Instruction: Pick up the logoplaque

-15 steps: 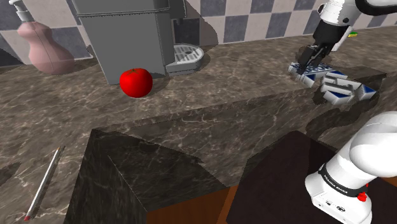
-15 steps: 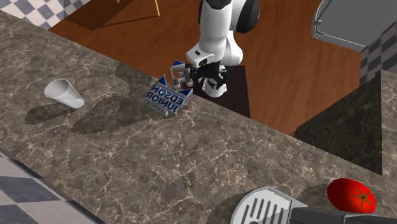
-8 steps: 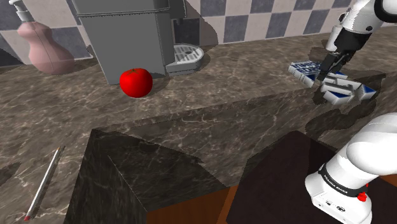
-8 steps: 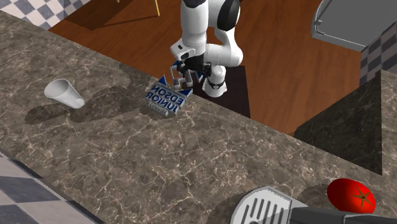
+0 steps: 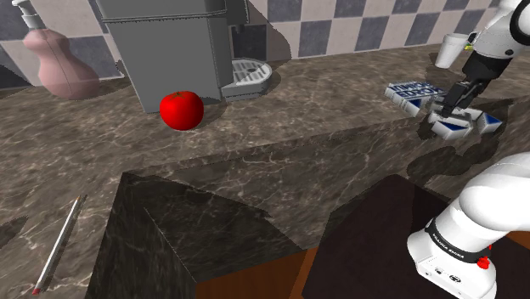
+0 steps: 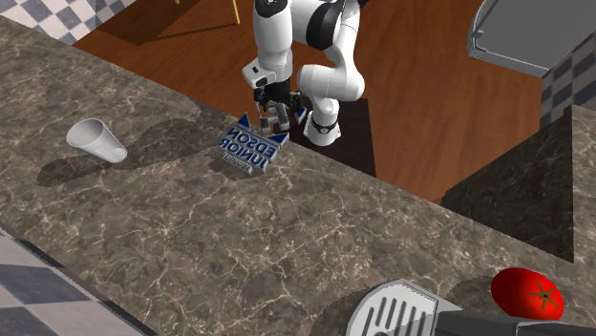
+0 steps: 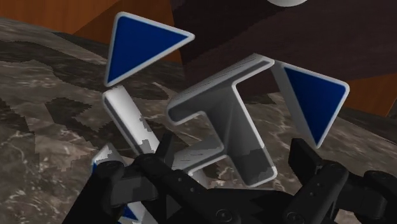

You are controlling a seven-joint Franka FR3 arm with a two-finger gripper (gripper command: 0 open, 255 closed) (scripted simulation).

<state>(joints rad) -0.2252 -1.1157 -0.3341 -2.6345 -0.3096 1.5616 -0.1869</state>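
The logo plaque is blue and white with raised grey letters and lies flat on the dark marble counter, close to the edge nearest the arm. In the second exterior view the logo plaque reads "EDSON JUNIOR". My black gripper is down at the plaque's end towards the stand, the gripper pointing at the raised emblem. In the wrist view the gripper stands open, its fingers apart on either side of the grey E-shaped piece of the logo plaque, between two blue triangles. I see no clasp on it.
A red tomato sits beside a grey machine with a drip tray. A pink soap bottle stands far left and a pencil lies low left. A white cup stands upright near the plaque. The stand is below the counter edge.
The gripper has travelled across the plaque towards the shoulder view's right and come down lower over the emblem end. The plaque has stayed in place.
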